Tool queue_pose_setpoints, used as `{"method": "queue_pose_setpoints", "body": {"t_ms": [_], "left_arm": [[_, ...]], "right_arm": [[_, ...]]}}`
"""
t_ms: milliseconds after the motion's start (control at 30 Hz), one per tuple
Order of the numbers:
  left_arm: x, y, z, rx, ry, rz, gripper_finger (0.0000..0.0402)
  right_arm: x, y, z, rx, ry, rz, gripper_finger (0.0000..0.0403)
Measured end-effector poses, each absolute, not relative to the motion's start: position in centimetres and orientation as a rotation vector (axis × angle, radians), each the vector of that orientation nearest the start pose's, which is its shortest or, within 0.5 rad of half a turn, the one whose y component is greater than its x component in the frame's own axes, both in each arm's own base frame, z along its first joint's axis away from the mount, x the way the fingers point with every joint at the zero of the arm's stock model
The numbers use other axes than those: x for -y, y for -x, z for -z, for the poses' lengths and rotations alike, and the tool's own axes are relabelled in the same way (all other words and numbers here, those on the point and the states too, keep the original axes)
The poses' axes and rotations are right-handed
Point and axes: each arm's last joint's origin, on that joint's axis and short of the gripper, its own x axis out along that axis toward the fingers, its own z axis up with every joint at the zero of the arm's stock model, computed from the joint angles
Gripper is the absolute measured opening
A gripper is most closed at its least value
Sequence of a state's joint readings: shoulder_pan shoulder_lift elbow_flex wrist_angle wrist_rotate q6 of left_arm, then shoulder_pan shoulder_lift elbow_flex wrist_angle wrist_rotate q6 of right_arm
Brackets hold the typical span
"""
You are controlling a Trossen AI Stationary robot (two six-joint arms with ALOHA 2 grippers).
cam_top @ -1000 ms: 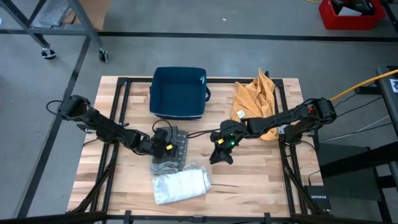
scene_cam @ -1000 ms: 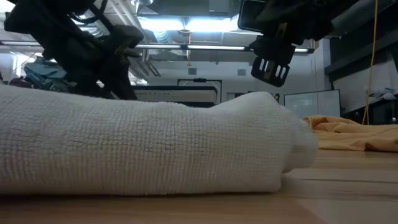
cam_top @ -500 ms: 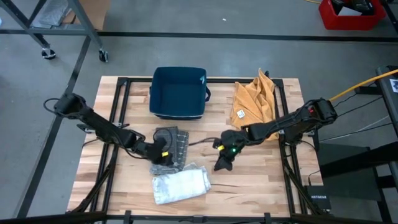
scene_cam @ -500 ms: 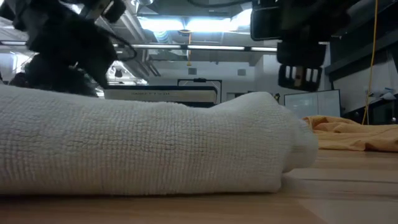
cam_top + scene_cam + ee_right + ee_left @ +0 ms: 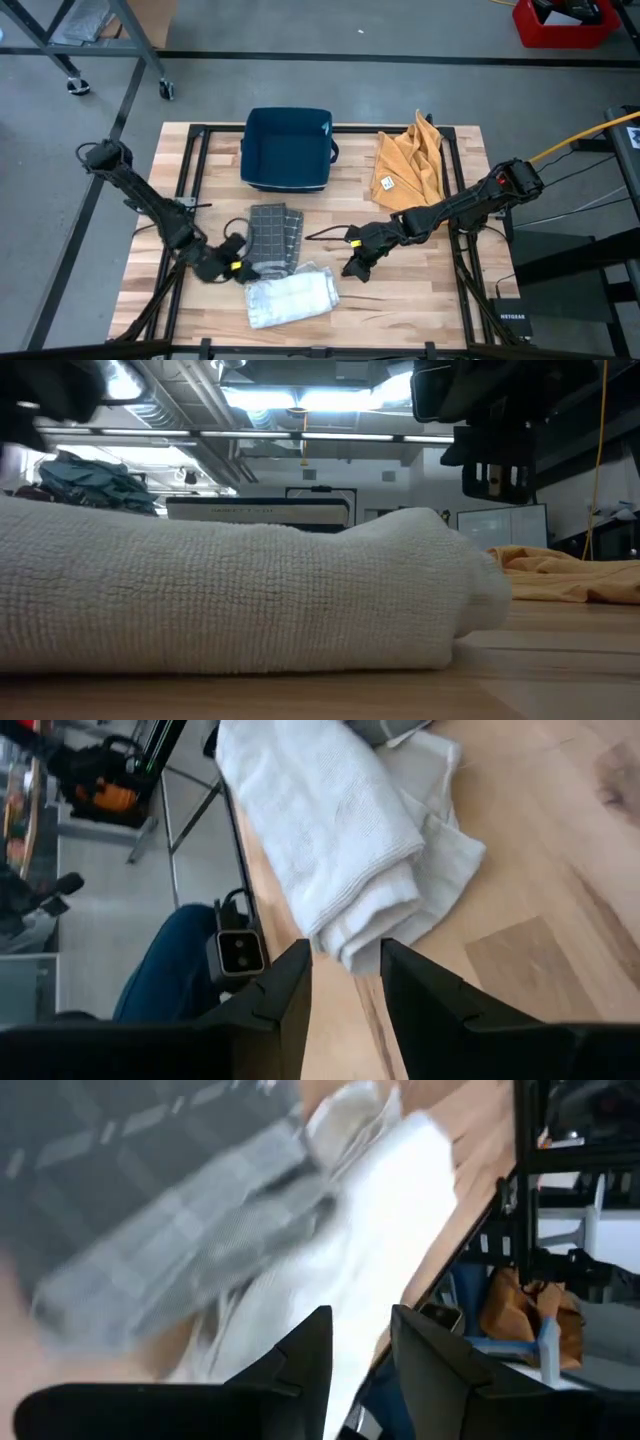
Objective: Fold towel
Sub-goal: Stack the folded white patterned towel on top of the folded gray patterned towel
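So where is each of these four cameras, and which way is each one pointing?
High view: above the table, looking straight down; shows both arms, the white towel, the grey towel, the blue bin and the orange cloth.
Low view: at tabletop height, looking level across; the white towel fills it, the right tool hangs above.
Left wrist view: on the left arm, looking past its fingers at both towels.
Right wrist view: on the right arm, past its fingers at the white towel.
All four share the white towel.
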State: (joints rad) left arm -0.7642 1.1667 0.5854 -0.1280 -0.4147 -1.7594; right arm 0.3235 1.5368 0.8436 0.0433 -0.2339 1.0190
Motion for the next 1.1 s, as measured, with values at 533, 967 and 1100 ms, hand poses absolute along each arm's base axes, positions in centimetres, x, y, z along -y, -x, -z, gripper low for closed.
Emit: {"method": "queue_pose_setpoints", "body": {"t_ms": [533,967,1100], "left_arm": [[19.7,-13.3,-16.7,-0.743,1.427,-0.363,0.0098],[21.2,-14.2,-15.1,-0.732,1.495,-0.342,0.0098],[21.7,-14.5,-15.0,-0.724,1.516,-0.309,0.0098]], "right_arm": [[-14.0,-28.7,-19.0,-0.768,-0.992,0.073,0.0127],[-15.7,-30.7,-15.3,-0.740,-1.081,0.046,0.0127],[-15.8,-30.7,-14.4,-0.779,-1.108,0.071,0.0127]]}}
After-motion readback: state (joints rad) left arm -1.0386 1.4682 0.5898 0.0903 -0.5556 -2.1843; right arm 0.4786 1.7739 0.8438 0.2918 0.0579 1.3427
